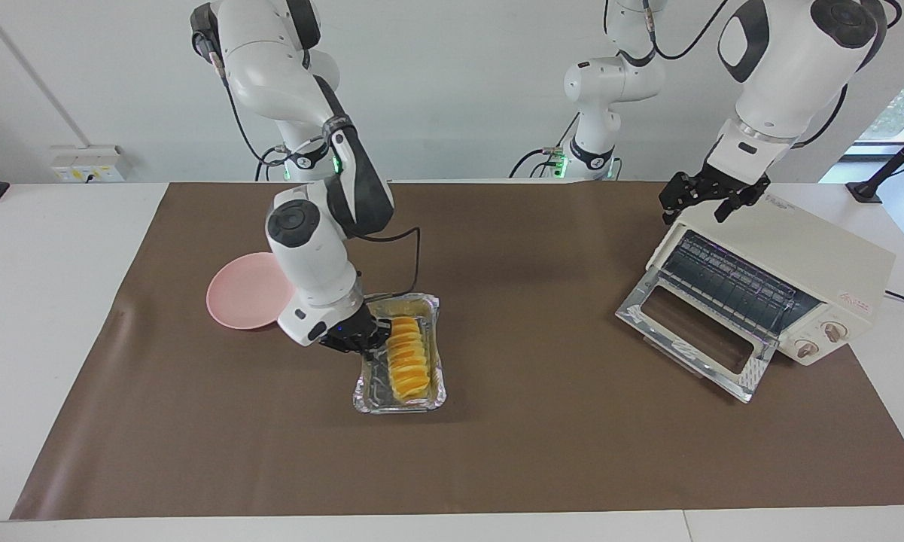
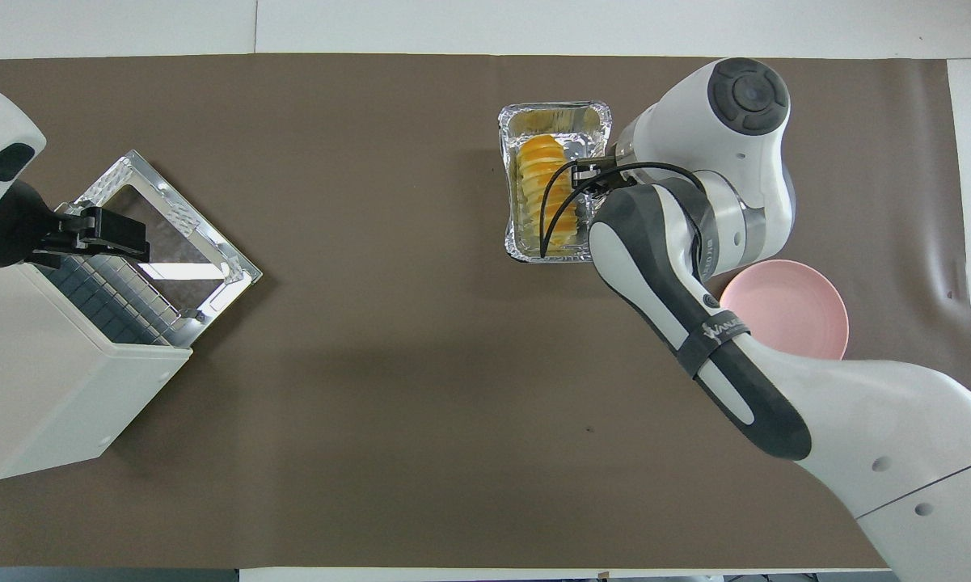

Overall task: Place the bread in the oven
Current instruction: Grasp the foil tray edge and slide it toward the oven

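You have two glossy white arms with dark grey joint caps and black grippers: the right gripper (image 1: 363, 336), the left gripper (image 1: 711, 197). A black cable loops off the right wrist at 3 o'clock. Green lights glow at both bases.

The bread (image 1: 408, 366) is golden-yellow with orange ridges, lying in a crinkled silver foil tray (image 1: 369, 397). The plate (image 1: 235, 301) is plain pale pink, and the mat (image 1: 497, 467) is flat dull brown on a white table (image 1: 45, 248). The oven (image 1: 813, 263) is cream-white with a shiny metal-framed glass door and a dark wire rack.
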You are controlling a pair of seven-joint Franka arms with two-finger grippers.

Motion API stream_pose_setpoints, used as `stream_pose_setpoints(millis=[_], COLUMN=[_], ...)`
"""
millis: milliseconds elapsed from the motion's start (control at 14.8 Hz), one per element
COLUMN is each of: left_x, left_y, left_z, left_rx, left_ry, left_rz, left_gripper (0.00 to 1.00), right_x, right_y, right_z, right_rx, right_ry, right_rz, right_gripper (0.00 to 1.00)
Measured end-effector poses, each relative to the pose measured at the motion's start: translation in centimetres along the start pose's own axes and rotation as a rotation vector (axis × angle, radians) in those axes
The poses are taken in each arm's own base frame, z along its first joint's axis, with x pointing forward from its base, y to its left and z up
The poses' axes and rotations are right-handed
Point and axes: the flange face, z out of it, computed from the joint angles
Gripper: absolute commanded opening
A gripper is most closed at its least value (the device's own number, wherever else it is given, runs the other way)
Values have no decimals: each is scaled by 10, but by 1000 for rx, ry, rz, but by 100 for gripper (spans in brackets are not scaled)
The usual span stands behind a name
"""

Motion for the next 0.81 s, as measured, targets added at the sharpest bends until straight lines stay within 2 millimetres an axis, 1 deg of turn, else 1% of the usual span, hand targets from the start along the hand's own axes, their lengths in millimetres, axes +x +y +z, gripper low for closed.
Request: stream_pose_setpoints(millis=[135, 270, 473, 811], left_x=[0, 0, 0, 0], left_y=[0, 0, 0, 0], left_z=[0, 0, 0, 0], left_rx=[0, 0, 0, 0], left_ry=[0, 0, 0, 0], left_rz=[0, 0, 0, 0], left_gripper=[100, 100, 100, 100], right_x=[-10, -19, -30, -46], right_y=[-33, -58, -96, -127], right_z=[3, 11, 33, 67], right_rx=[10, 24, 51, 63], right_ry=[10, 28, 59, 55], right_rz=[8, 11, 27, 47], right_gripper=[0, 0, 0, 0])
